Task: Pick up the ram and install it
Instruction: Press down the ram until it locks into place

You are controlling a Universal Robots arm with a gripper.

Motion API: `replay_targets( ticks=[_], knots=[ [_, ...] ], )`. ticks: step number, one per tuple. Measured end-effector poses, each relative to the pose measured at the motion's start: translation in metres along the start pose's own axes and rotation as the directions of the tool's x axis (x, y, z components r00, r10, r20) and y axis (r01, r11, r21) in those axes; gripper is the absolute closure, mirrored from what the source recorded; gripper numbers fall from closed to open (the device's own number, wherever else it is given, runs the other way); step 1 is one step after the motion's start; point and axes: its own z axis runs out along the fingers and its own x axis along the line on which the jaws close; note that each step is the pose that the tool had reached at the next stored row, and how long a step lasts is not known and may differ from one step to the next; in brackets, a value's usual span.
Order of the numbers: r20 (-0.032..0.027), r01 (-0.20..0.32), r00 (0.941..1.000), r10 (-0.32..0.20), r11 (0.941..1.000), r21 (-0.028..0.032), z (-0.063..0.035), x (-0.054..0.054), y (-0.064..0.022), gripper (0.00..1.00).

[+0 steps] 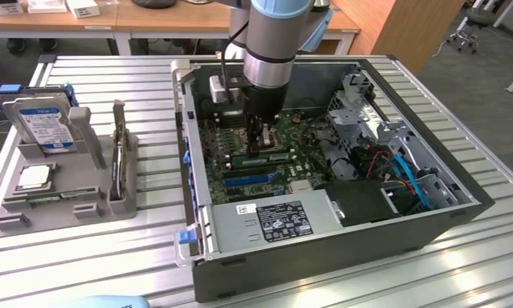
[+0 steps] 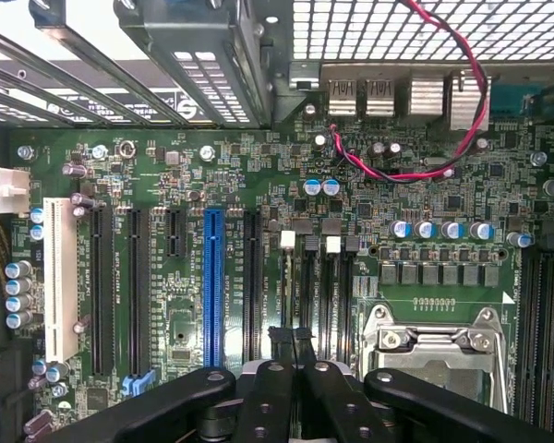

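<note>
In the exterior view, the arm is reaching down into the open computer case (image 1: 325, 256), and the gripper (image 1: 258, 142) is hanging low over the green board (image 1: 230, 138). The jaws are pressed shut with no gap. The ram (image 1: 271, 156) is sitting right under the fingertips, standing on its thin edge in a slot. I cannot tell if the tips are touching its top edge or are just above it. Its long side is running across the board from the exterior view's left to the exterior view's right, and its flat face is looking toward the exterior camera. In the wrist view, the gripper (image 2: 291, 334) is showing its two dark fingers closed tight together. The ram (image 2: 284, 286) is looking like a thin line here, because it is seen from its top edge. It is running straight out from the fingertips to a white clip (image 2: 288, 240) at the far end of the slot. A blue slot (image 2: 212, 277) is lying beside the jaws on one side and a silver chip holder (image 2: 434, 346) on the other. Things could go wrong here, I think. The closed tips are narrow and the edge is thin, so they could be slipping off and hitting the board. Pushing near one end could be tipping the stick, so one end is going in and the other is sticking up. Pushing too hard could be bending the board.
</note>
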Motion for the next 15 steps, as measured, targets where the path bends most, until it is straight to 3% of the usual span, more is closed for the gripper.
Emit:
replay_targets(
  ticks=[15],
  knots=[
    [-0.0001,0.0,1.0,0.0,1.0,0.0002,0.0024,-0.0001,0.0,0.9]
  ],
)
